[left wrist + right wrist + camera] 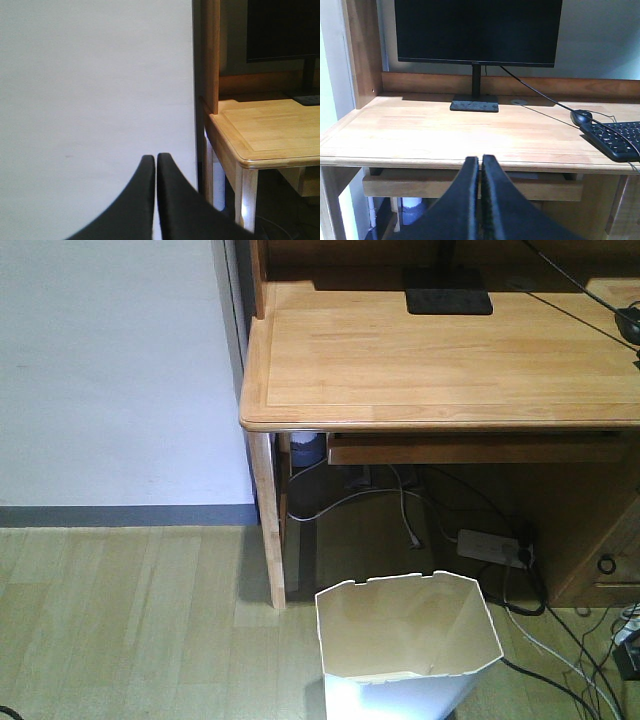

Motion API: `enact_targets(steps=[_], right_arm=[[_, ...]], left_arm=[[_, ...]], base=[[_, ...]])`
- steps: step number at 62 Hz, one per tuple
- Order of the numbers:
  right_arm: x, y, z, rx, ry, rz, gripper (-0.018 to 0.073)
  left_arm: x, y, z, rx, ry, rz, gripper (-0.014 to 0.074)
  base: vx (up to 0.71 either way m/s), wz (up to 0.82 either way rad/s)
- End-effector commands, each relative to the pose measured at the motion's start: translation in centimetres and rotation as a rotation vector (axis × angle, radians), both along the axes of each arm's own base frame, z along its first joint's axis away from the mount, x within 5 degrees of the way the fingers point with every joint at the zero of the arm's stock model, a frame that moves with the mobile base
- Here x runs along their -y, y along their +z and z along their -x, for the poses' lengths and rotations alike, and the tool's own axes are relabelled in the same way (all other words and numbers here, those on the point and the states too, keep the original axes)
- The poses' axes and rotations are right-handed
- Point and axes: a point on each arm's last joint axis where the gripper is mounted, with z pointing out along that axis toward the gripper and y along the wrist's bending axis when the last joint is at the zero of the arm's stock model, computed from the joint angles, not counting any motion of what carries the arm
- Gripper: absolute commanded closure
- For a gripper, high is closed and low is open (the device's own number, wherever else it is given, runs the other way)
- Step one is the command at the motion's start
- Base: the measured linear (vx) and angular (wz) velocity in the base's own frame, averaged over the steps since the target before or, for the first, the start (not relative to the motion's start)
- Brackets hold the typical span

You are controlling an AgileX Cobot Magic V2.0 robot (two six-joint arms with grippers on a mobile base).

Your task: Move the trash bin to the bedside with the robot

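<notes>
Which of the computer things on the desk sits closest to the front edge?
The black keyboard at the right end of the desk: it nearly reaches the front edge. The mouse lies behind it, and the monitor stands at the back.

Left gripper (pixel 156 160) low in centre, black fingers (pixel 142 192) pressed tip to tip. Behind, plain white wall (pixel 90 90) across the left. At right, light wooden worktop (pixel 270 127) with rounded corner, pale leg (pixel 247 200) beneath, upright side board (pixel 211 55) above. Dark monitor (pixel 282 30) at top right, stand base (pixel 307 99) at edge.
</notes>
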Motion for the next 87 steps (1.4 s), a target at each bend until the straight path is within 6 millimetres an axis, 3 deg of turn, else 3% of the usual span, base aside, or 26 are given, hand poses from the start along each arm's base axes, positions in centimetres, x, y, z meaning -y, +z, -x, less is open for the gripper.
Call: enact_targets(steps=[1, 62, 74, 87], right_arm=[[-0.1, 0.6, -0.1, 0.064, 0.006, 0.017, 0.0568], [-0.1, 0.7, -0.1, 0.078, 0.007, 0.018, 0.0568], [-0.1, 3.1, 0.2, 0.218, 0.015, 0.005, 0.0568], [-0.1, 7.5, -0.7, 0.222, 0.015, 0.006, 0.0568]], left_arm=[[0.1, 0.3, 0.0, 0.069, -0.009, 0.023, 0.0603], [0.1, 0.3, 0.0, 0.07, -0.009, 0.022, 0.0603], [0.1, 0.3, 0.0, 0.07, -0.009, 0.022, 0.0603], [0.1, 0.3, 0.0, 0.07, -0.009, 0.022, 0.0603]], base=[[0.0, 0.0], [0.0, 0.0], [0.0, 0.0], [0.0, 0.0]])
